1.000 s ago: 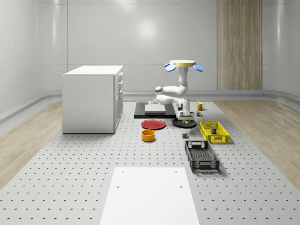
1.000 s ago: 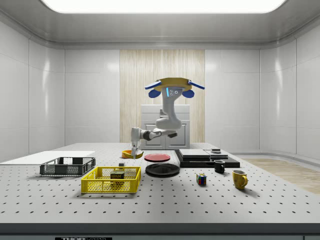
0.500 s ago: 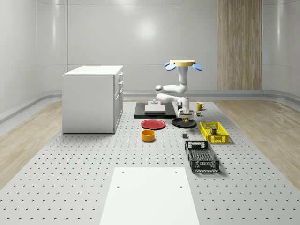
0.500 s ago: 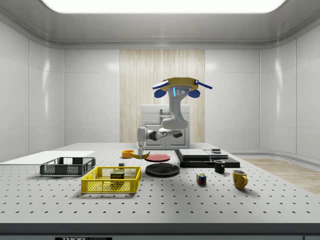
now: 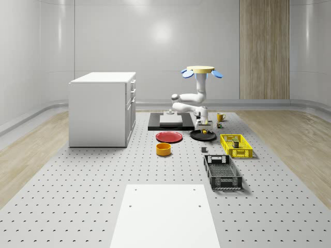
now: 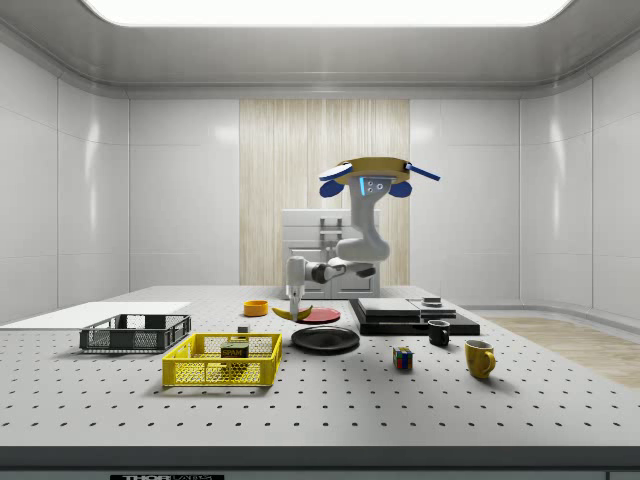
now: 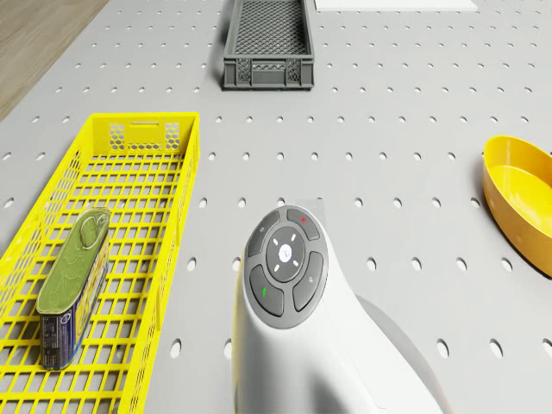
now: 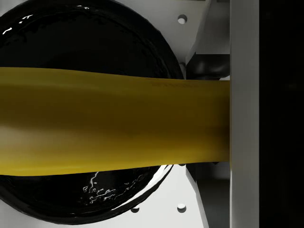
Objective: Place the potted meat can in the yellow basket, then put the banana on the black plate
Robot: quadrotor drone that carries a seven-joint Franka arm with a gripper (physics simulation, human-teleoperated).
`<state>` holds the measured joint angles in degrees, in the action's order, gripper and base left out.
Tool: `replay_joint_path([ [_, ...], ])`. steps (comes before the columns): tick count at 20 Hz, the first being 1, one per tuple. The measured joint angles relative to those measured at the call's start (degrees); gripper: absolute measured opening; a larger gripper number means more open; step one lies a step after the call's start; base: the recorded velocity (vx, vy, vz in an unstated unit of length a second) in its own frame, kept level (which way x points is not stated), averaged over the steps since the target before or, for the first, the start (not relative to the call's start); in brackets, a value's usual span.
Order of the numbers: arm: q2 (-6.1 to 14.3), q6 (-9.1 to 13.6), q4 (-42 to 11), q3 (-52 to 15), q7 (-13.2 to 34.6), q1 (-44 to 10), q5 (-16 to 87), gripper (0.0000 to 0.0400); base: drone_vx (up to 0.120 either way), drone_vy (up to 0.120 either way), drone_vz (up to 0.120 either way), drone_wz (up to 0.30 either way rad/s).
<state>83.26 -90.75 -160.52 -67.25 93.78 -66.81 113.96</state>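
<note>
The drone (image 5: 201,70) hovers above the table near the black plate (image 5: 202,135), with its arm bent down. My gripper (image 6: 297,302) is shut on the yellow banana (image 6: 292,314) and holds it just above the black plate's (image 6: 325,339) edge at the side view's left. In the wrist view the banana (image 8: 114,126) runs across the black plate (image 8: 71,28), and one finger (image 8: 244,114) presses its end. The potted meat can (image 7: 73,289) stands upright inside the yellow basket (image 7: 129,259), also visible as the can (image 6: 235,350) in the basket (image 6: 222,360).
A black crate (image 5: 222,172) lies in front of the basket. A red plate (image 5: 169,137) and an orange bowl (image 5: 163,149) sit to the whole-scene view's left of the black plate. A colour cube (image 6: 402,358), two mugs (image 6: 480,357) and a white cabinet (image 5: 102,108) stand around.
The drone and arm have shifted toward the side view's right, carrying the banana from beside the orange bowl to over the black plate's edge. The can stays in the basket.
</note>
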Motion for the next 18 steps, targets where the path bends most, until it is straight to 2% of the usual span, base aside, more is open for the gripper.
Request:
replay_joint_path([
  [15, -0.04, 0.03, 0.0, 0.01, -0.01, 0.02, 0.02, 0.0201, -0.12, 0.0, 0.0, 0.0],
  [18, -0.03, -0.17, 0.16, 0.44, -0.02, -0.05, 0.42, 0.0201, -0.027, 0.0, 0.0, 0.0],
])
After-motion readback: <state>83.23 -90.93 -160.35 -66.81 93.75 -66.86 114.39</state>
